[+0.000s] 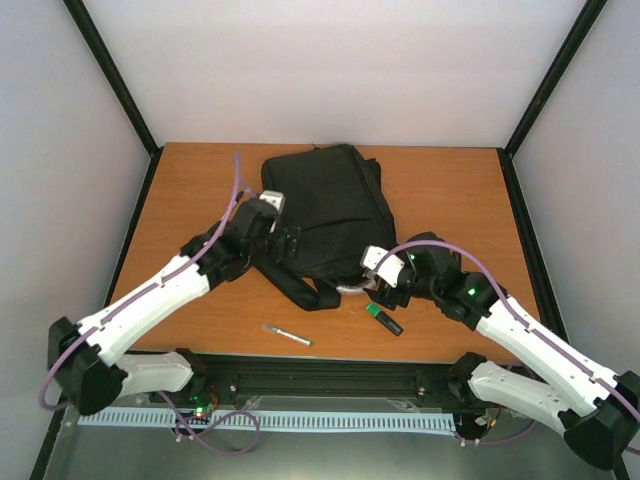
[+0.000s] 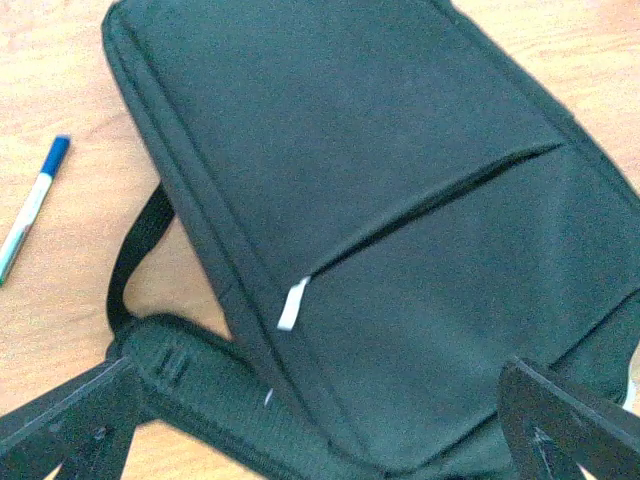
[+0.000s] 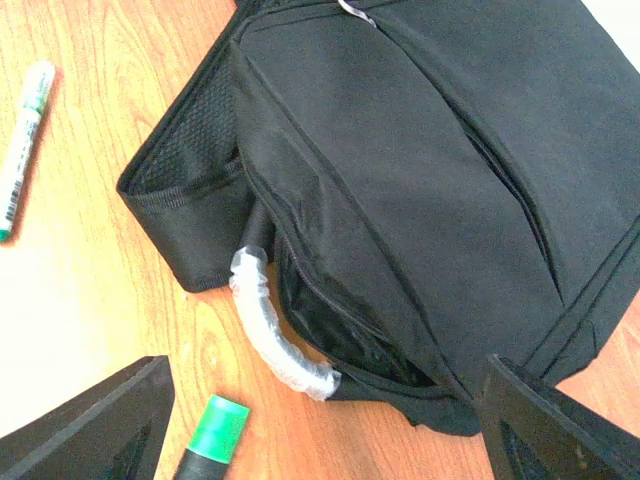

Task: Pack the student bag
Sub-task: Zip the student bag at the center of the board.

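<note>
Large black fabric student bag [image 1: 325, 215] lies flat beneath both pincers. Left pincer [image 2: 315, 385]: jaws apart, empty, over the front pocket. Right pincer [image 3: 325, 375]: jaws apart, empty. Slim white pen [image 1: 287, 335] and green-capped black marker [image 1: 384, 319] lie nearside of it (both unpacked). Packing seems barely begun.

The black backpack [image 1: 325, 205] lies flat, front panel up, on the wooden table [image 1: 450, 200], around its middle and towards the far side. Its top end faces the near edge, where a curved grey handle [image 3: 275, 335] in clear wrap and a padded shoulder strap [image 1: 290, 285] rest on the wood. A slanted front pocket zip carries a white pull [image 2: 293, 303].
</note>
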`<state>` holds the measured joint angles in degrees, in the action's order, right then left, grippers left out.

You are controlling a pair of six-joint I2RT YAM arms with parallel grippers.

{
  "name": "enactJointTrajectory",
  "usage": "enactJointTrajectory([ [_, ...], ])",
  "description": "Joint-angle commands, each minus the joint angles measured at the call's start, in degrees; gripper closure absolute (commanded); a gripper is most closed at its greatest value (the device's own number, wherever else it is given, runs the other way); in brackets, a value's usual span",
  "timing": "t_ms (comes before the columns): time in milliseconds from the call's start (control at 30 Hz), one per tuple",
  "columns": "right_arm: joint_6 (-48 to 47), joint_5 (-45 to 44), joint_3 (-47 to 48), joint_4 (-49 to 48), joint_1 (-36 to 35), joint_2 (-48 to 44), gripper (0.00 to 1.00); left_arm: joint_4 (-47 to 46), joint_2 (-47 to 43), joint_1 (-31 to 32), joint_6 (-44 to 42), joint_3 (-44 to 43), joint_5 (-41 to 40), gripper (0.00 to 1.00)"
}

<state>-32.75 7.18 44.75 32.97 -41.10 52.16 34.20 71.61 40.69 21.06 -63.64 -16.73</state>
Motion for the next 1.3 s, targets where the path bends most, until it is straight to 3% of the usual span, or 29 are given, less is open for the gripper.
enactJointTrajectory([
  [0,4.51,3.98,0.07,1.44,2.91,-1.25,0.11,-4.37,-7.09,-0.39,3.41,7.09,0.97,0.0],
  [133,7.37,9.75,-0.28,-1.56,7.64,1.58,0.01,-2.0,-8.3,-0.34,11.93,11.73,-4.52,0.0],
  [200,8.84,14.72,0.41,-5.89,11.37,7.54,0.0,3.22,-3.12,-0.39,21.01,13.69,-12.19,0.0],
  [333,10.6,16.73,7.49,-6.1,12.27,18.33,0.0,-0.82,0.97,-0.34,13.88,15.8,-6.06,0.0],
  [367,10.98,17.3,9.54,-5.46,12.28,20.66,0.0,-4.27,-0.23,-0.34,12.39,18.52,-4.17,0.05],
  [467,11.95,17.57,16.12,-2.59,12.28,29.12,0.13,-14.93,-4.16,-0.34,9.28,25.46,2.91,0.3],
  [567,13.15,17.41,19.44,-1.47,12.32,36.07,0.19,-20.13,-5.39,-0.34,9.99,29.99,4.58,0.43],
  [733,17.87,3.76,21.58,-2.11,14.28,44.33,0.23,-26.87,-2.13,-0.37,9.68,33.56,1.52,0.43],
  [933,19.59,3.39,23.34,-2.71,23.02,52.2,0.27,-34.23,5.26,-0.34,3.88,33.22,2.93,0.47],
  [1100,17.84,0.69,22.21,-4.08,23.55,52.34,0.27,-37.38,10.08,-0.34,0.93,32.81,2.65,0.51],
  [1267,16.49,-3.6,21.99,-5.18,23.53,49.92,0.27,-39.86,6.09,-0.35,0.94,36.82,4.21,0.51],
])
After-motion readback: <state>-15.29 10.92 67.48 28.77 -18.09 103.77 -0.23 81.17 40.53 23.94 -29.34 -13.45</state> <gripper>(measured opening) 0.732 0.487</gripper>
